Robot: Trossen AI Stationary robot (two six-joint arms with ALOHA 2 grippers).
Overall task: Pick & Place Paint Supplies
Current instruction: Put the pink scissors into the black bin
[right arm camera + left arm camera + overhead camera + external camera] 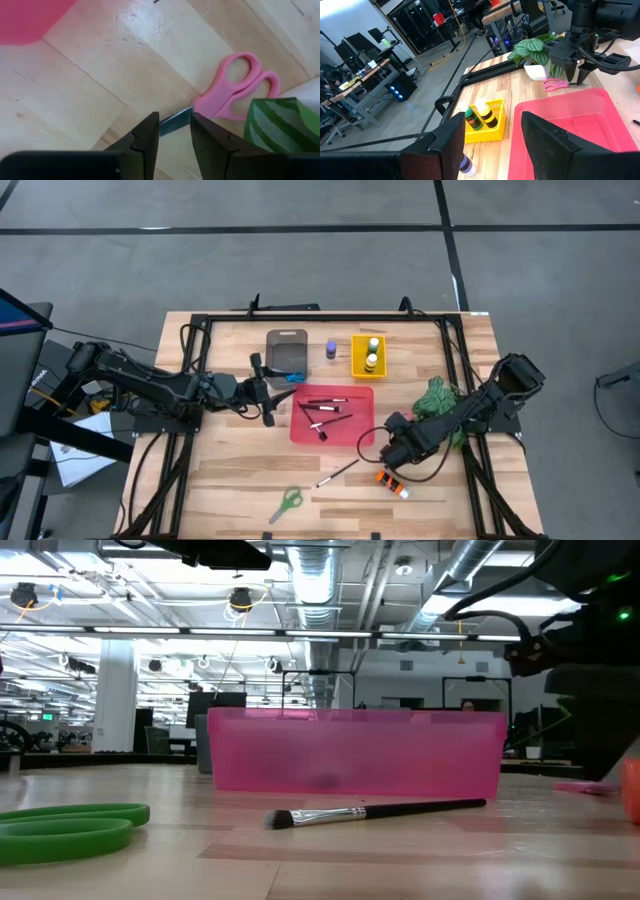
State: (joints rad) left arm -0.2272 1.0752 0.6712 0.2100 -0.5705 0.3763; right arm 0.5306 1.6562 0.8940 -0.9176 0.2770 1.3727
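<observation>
scissors pink, blade lengthwise between right end effector fingers, apart | left end effector apart

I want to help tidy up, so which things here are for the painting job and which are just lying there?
Job: pink scissors, green scissors, loose paintbrush, brushes in the red tray, orange tube, purple bottle, bottles in the yellow tray, grey tray.
Just there: leafy plant.
</observation>
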